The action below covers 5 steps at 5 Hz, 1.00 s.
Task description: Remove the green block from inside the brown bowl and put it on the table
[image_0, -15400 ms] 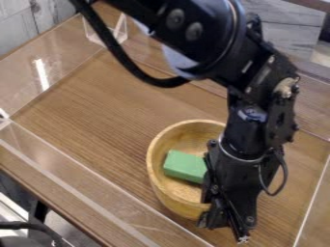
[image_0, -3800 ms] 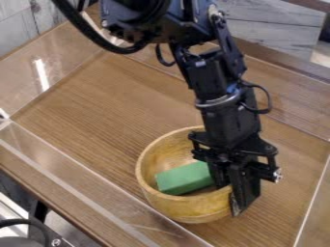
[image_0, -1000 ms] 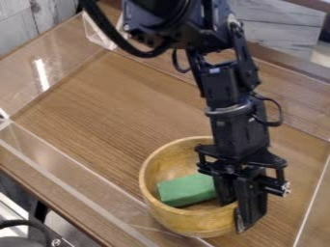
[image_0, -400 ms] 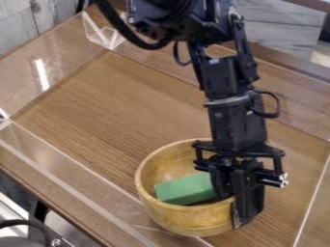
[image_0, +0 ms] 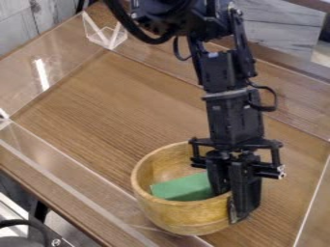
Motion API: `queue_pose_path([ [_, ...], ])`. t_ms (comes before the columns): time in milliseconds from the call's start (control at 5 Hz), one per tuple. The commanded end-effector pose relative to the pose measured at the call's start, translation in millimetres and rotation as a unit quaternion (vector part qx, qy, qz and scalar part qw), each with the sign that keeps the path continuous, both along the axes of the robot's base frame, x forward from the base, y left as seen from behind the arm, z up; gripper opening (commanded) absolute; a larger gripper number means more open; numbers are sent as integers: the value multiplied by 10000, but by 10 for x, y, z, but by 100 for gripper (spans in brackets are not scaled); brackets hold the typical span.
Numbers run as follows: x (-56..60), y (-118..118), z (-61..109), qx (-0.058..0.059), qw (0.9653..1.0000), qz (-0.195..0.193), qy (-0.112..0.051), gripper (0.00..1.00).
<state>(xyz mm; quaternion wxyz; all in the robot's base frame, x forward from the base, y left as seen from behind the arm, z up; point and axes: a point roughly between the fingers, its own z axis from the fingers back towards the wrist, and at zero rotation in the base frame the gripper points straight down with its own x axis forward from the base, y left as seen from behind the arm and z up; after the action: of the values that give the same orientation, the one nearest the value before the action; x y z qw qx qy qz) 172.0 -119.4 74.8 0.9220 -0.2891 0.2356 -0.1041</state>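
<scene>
Claw: your claw is closed on the right rim of the brown bowl, holding the bowl by its wall.
Block: the green block lies in the bowl, just left of the fingers.
Technique: keep the grip on the rim, then lift and tip the bowl so the block comes out onto the bench.

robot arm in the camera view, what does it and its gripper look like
The arm is all black: glossy rounded housings near the top, then boxy stacked segments lower down. Thin black cables loop out beside the wrist. The gripper is black too, with a crossbar frame and long narrow fingers. No markings can be made out.
</scene>
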Motion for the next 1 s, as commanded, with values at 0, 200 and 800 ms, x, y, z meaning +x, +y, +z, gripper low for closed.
queue_pose_path([
  [0,-22,50,39,92,9994,107,316,0],
  [200,-12,65,94,76,9992,92,393,0],
  [800,8,97,242,-5,9980,36,625,0],
])
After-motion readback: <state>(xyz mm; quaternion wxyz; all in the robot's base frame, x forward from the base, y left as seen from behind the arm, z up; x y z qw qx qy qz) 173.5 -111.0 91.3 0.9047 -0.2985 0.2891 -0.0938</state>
